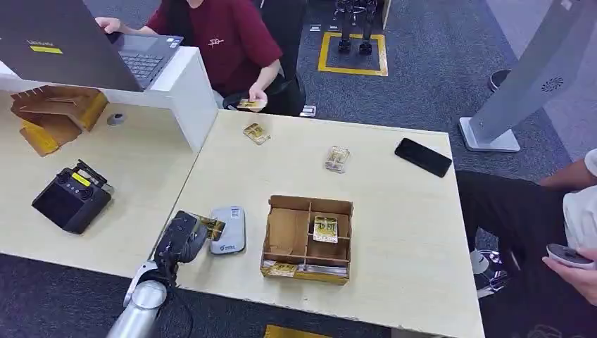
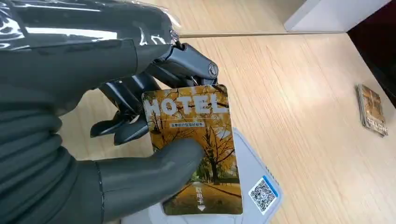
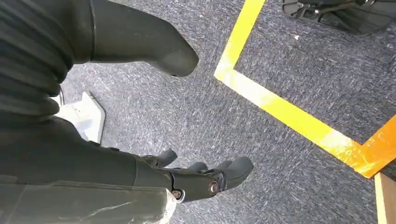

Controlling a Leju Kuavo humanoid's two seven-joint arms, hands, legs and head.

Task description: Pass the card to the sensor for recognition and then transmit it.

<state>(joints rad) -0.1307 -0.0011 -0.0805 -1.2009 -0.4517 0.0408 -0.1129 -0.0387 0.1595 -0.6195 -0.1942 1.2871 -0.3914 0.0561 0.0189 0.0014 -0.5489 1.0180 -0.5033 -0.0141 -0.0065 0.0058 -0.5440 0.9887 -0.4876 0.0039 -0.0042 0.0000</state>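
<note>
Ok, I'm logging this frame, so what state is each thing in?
left hand: grips the card
card: held over the sensor
sensor: flat on the table
right hand: empty, hanging over the floor
box: open, cards inside
laptop: open

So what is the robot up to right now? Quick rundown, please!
Left hand holds a hotel card just above the grey sensor. Right hand hangs empty over the carpet. Nothing blocks the sensor.
</note>
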